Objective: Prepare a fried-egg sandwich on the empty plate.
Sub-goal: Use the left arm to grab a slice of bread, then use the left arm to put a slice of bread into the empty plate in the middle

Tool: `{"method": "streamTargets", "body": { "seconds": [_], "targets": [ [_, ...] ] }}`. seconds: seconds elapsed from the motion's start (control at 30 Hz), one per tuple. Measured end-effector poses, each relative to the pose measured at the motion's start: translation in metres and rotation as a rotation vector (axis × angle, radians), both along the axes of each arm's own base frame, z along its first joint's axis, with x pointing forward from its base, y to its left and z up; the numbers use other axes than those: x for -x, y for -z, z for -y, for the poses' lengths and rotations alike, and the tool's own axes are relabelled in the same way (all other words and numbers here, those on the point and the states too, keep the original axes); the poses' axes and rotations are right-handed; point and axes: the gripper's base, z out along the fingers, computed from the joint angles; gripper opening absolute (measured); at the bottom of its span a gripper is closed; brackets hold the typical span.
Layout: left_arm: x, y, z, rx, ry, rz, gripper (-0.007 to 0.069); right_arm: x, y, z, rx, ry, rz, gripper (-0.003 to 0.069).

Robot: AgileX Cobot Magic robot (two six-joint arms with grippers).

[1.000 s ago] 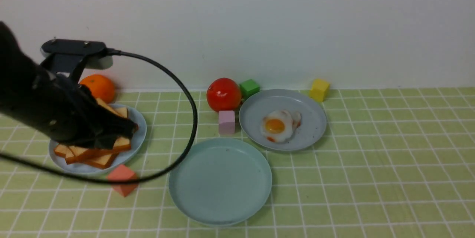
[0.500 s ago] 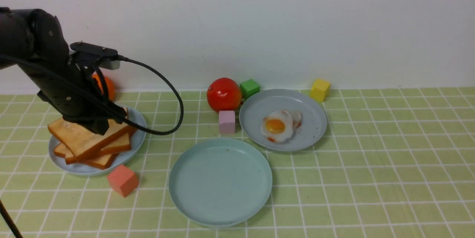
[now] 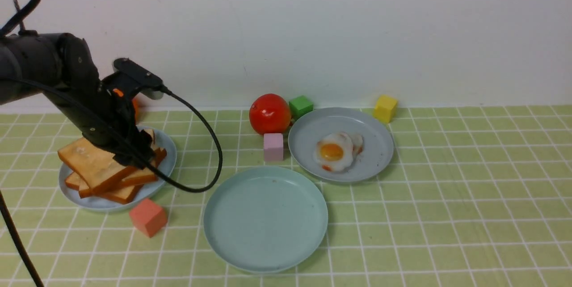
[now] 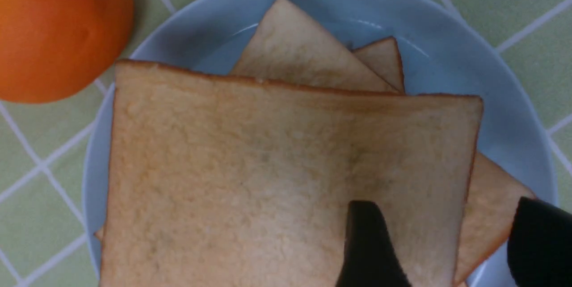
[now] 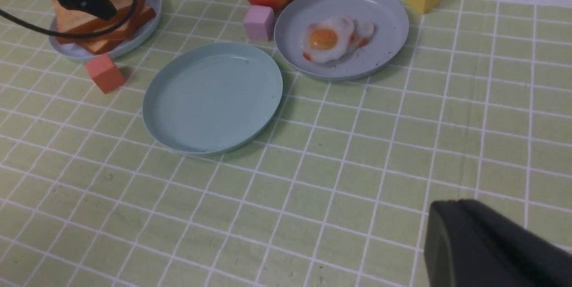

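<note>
Forward overview; wrist close-up over toast (image 4: 268,166)

Three plates on the surface (image 3: 447,233): one mint-teal plate (image 3: 263,215) near the middle, plus a left grey-blue plate (image 3: 100,203) under the toast and a right grey-blue plate (image 3: 375,157) farther back. Toast slices (image 3: 116,195): at least three, counting the top slice (image 3: 89,162) tilted over the stack; exact number beneath hard to tell. One fried egg (image 3: 333,152), one yolk showing. Four cubes: green cube (image 3: 300,106), yellow cube (image 3: 384,107), pink cube (image 3: 273,147), salmon cube (image 3: 148,217). One tomato (image 3: 269,114). One orange (image 4: 58,27), far left.
</note>
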Motion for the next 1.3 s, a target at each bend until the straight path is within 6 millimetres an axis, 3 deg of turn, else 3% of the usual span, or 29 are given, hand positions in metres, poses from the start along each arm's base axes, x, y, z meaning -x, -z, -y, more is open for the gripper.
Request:
{"method": "streamTargets", "body": {
  "seconds": [0.23,0.43,0.53,0.67,0.73,0.87,0.9,0.93,1.03,1.07,1.1,1.13,1.2,1.3],
  "targets": [
    [-0.006,0.013,-0.002,-0.043,0.025,-0.005,0.0349,0.0,0.0,-0.002,-0.019,-0.009,-0.005,0.0009],
    [-0.007,0.014,-0.002,-0.051,0.034,-0.005,0.0109,0.001,-0.001,-0.004,-0.054,-0.027,-0.012,0.0014],
    [-0.007,0.013,-0.001,-0.053,0.037,-0.002,0.0084,0.001,-0.001,-0.005,-0.057,-0.029,-0.014,0.0015],
    [-0.004,0.002,-0.001,-0.049,0.028,0.017,0.0083,0.001,-0.001,-0.005,-0.057,-0.029,-0.014,0.0018],
    [0.0,-0.011,-0.002,-0.041,0.009,0.043,0.0081,0.001,-0.001,-0.005,-0.057,-0.029,-0.014,0.0018],
    [0.019,-0.06,0.006,-0.005,-0.036,0.132,0.0077,0.001,-0.001,-0.005,-0.045,-0.037,-0.008,0.0022],
    [0.02,-0.062,0.007,-0.004,-0.033,0.138,0.0077,0.001,-0.001,-0.005,-0.042,-0.039,-0.006,0.0022],
    [0.033,-0.077,0.023,0.011,-0.006,0.164,0.0071,0.001,-0.001,-0.005,-0.04,-0.04,-0.005,0.0025],
    [0.059,-0.083,0.063,0.029,0.103,0.18,0.0067,0.001,-0.001,-0.005,-0.039,-0.04,-0.006,0.0028],
    [0.068,-0.08,0.08,0.037,0.149,0.178,0.0068,0.001,-0.001,-0.005,-0.039,-0.04,-0.006,0.0029],
    [0.071,-0.079,0.083,0.039,0.156,0.176,0.0068,0.001,-0.001,-0.005,-0.039,-0.04,-0.006,0.0029],
    [0.084,-0.072,0.11,0.052,0.223,0.16,0.0067,0.001,-0.001,-0.005,-0.039,-0.04,-0.007,0.0029],
    [0.098,-0.061,0.14,0.067,0.283,0.121,0.0067,0.001,-0.001,-0.005,-0.039,-0.041,-0.006,0.0031],
    [0.109,-0.046,0.17,0.064,0.341,0.084,0.0066,0.001,-0.001,-0.005,-0.038,-0.041,-0.006,0.0031]
  ]
}}
